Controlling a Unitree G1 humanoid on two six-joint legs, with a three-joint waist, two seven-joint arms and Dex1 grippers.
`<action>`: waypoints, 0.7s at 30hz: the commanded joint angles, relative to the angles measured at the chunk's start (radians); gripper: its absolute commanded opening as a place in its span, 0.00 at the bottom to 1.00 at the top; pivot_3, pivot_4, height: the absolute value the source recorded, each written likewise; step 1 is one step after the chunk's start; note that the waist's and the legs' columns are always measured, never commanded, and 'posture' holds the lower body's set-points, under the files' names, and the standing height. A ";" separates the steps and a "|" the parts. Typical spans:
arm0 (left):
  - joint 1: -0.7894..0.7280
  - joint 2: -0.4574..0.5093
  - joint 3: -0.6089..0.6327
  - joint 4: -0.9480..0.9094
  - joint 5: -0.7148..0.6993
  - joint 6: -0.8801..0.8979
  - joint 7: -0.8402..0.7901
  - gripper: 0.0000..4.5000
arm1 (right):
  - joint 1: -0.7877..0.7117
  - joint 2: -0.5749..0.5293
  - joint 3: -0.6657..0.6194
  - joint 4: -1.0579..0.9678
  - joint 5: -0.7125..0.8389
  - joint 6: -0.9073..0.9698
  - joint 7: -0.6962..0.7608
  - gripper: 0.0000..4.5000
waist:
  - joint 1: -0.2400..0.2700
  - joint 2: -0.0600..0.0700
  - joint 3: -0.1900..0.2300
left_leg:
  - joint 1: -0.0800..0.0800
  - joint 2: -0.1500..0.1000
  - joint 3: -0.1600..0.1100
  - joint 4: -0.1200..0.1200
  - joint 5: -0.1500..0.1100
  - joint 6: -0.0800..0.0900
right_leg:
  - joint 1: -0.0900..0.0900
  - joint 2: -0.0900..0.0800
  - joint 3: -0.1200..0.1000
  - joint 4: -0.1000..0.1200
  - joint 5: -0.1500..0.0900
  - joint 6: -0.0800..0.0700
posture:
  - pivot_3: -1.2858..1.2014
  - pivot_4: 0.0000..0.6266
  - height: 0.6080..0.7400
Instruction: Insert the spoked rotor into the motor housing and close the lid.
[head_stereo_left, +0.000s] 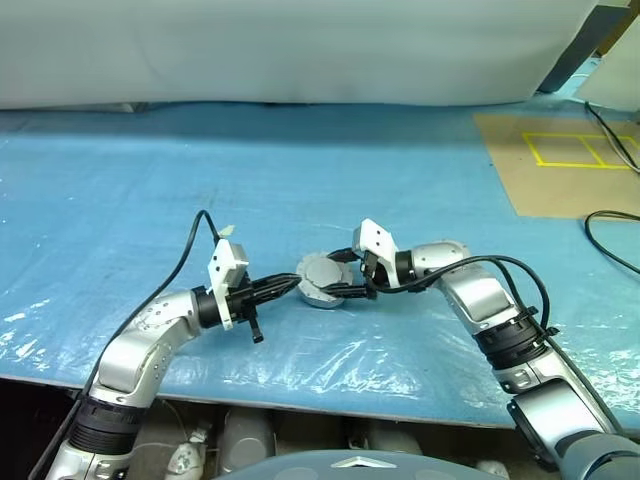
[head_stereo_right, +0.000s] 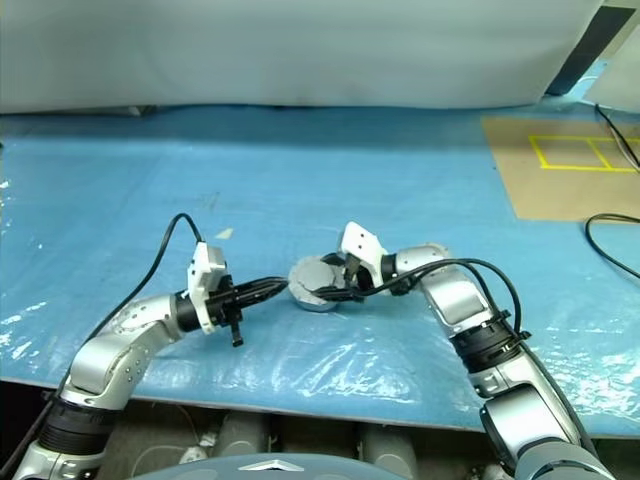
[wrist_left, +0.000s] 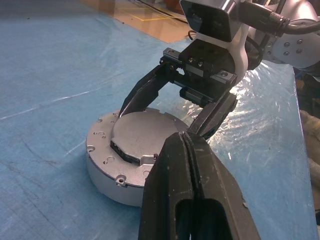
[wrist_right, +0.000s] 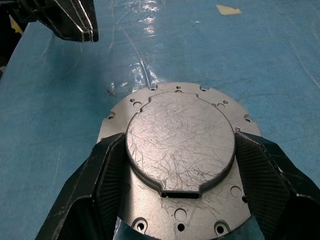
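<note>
The motor housing (wrist_left: 112, 165) sat on the blue table (head_stereo_left: 150, 180), roughly at its center, its upward face a plain plate with a raised round disc (wrist_right: 180, 145). No windings, spoked rotor or ribbed lid were visible, so progress could not be judged. The right claw (wrist_right: 177, 165), at 3 o'clock, straddled that disc. The left claw (wrist_left: 186, 150), at 9, was pressed together, empty.

A lab or workshop: a worktop (head_stereo_left: 300, 160) under blue plastic sheeting, yellow tape squares (head_stereo_left: 575, 150) on brown board, loose cables (head_stereo_left: 610, 235).
</note>
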 joint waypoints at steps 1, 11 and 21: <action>-0.004 -0.002 0.000 -0.035 -0.005 -0.006 0.003 0.00 | 0.037 -0.012 0.063 0.083 -0.080 -0.021 -0.016 0.67 | 0.000 0.000 0.000 | 0.001 0.000 0.000 0.000 0.000 0.000 | 0.001 0.000 0.000 0.000 0.000 0.000 | 0.52 0.24 1.00; -0.016 -0.004 -0.009 -0.060 -0.009 0.010 0.026 0.00 | -0.010 -0.074 0.010 0.191 -0.076 -0.077 0.020 0.67 | 0.004 0.000 0.000 | 0.014 -0.001 0.000 -0.002 -0.002 0.003 | 0.015 -0.002 0.001 -0.003 -0.001 0.001 | 0.52 0.24 1.00; -0.035 -0.012 -0.018 -0.040 -0.005 0.009 0.018 0.00 | 0.035 -0.055 0.075 0.143 -0.105 -0.096 0.013 0.67 | 0.002 0.000 0.000 | 0.013 -0.001 0.000 -0.004 -0.002 0.003 | 0.015 -0.002 0.001 -0.005 -0.001 0.001 | 0.52 0.24 1.00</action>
